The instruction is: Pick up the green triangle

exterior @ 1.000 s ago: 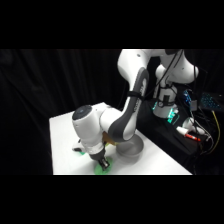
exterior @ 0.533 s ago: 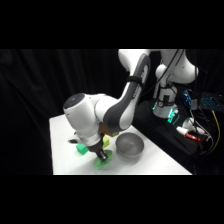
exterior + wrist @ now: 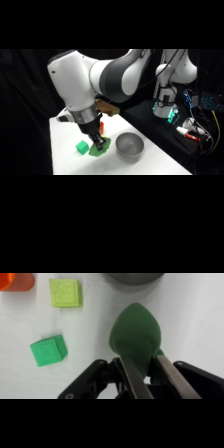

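side view: the white arm bends low over the white bench [image 3: 65, 160], its wrist pointing nearly straight down so the tool [image 3: 99, 146] comes onto the green triangle [image 3: 98, 151] from above. the triangle sits near the front middle of the bench, between a small green cube [image 3: 82, 147] on one side and a grey bowl [image 3: 130, 146] on the other, close to both but touching neither as far as can be told. something orange [image 3: 101, 125] shows just behind the wrist, mostly hidden. the steep approach likely keeps the fingers clear of the cube and the bowl. from here it is hard to say whether the triangle rests on the bench or is just off it.

wrist view: the tool [image 3: 145, 369] rises from the bottom edge with its two fingers [image 3: 131, 376] pressed against the near end of the green triangle [image 3: 135, 336], one on each flank, so it is clenched on the block. the rounded tip points away toward the grey bowl [image 3: 132, 278] at the top. the green cube [image 3: 48, 350] lies well to the side, a yellow-green cube [image 3: 65, 292] beyond it, and the orange thing [image 3: 16, 281] sits in the corner. the grip sits at the block's near end, perhaps because the sloping face narrows further out. judging by this, the grasp is made and lifting is under way.
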